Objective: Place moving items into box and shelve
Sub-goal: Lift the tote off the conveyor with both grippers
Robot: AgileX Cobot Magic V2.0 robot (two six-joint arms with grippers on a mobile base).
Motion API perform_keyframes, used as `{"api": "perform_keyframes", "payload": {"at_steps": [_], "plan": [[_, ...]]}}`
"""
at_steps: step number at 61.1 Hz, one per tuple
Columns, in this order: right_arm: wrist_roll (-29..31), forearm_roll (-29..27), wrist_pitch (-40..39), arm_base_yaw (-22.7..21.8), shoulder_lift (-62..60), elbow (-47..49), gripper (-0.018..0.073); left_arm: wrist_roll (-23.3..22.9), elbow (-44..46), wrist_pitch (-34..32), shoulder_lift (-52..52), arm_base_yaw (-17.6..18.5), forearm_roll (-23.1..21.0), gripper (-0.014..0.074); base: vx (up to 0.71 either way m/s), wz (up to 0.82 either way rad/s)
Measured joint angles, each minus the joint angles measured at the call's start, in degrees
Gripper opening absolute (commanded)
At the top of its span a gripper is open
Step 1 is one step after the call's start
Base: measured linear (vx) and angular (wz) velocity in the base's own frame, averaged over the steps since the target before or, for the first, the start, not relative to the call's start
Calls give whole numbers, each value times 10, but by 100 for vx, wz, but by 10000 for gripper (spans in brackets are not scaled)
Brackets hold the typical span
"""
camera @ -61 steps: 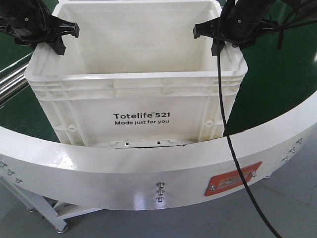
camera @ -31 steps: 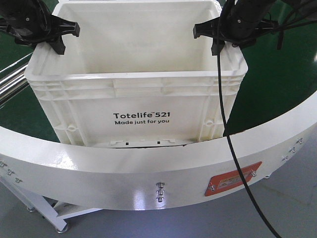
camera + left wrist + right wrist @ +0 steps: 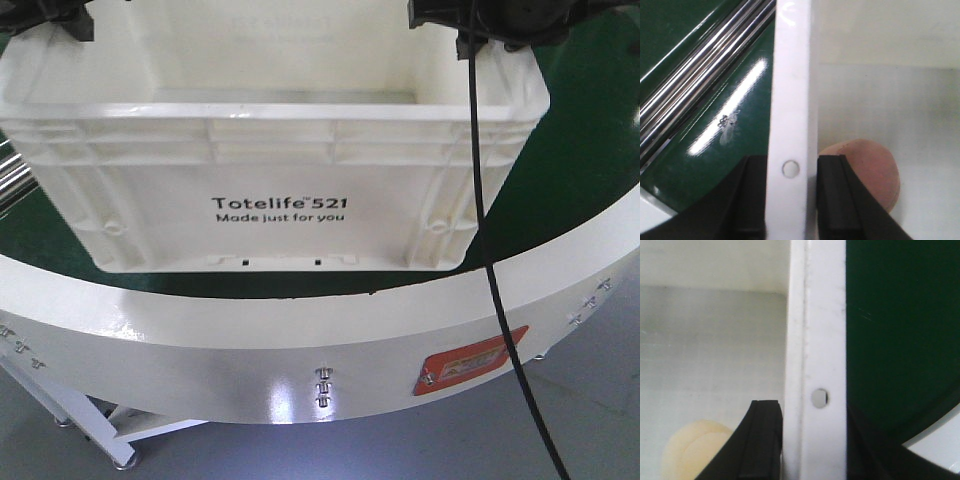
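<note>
Box (image 3: 280,160): white ribbed-rim tote, black "Totelife 521" print, over green surface (image 3: 590,130), behind curved white rail (image 3: 250,340); left claw (image 3: 62,18) and right claw (image 3: 470,20) at its top corners, grip cropped. Left wrist: claw clenched on rim, one finger (image 3: 837,200) inside, one outside; pinkish-brown ball (image 3: 872,170) on box floor; chrome bars (image 3: 695,85) near outside. Right wrist: claw clamped on opposite rim; pale yellow ball (image 3: 690,455) inside; green surface outside the wall.

Green-topped table (image 3: 585,140), white curved front rim (image 3: 200,335) with bolts, orange label plate (image 3: 472,362) right of centre. Chrome rails (image 3: 690,90) along left edge. Over middle, white tote (image 3: 280,150); contact with top unclear.
</note>
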State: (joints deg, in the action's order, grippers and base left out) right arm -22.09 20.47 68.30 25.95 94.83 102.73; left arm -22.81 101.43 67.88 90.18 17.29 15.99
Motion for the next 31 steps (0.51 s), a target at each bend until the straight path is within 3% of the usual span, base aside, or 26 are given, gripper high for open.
{"api": "perform_keyframes", "payload": {"at_steps": [8,31], "plan": [[-27,3,-22,16,-58,-83,84,-41,-81,-23,-66,38,42,93,0,0],[-101,31,-49,85,-217,-288,84,-156,-330,-92,-251,126,88,95,0,0]]}}
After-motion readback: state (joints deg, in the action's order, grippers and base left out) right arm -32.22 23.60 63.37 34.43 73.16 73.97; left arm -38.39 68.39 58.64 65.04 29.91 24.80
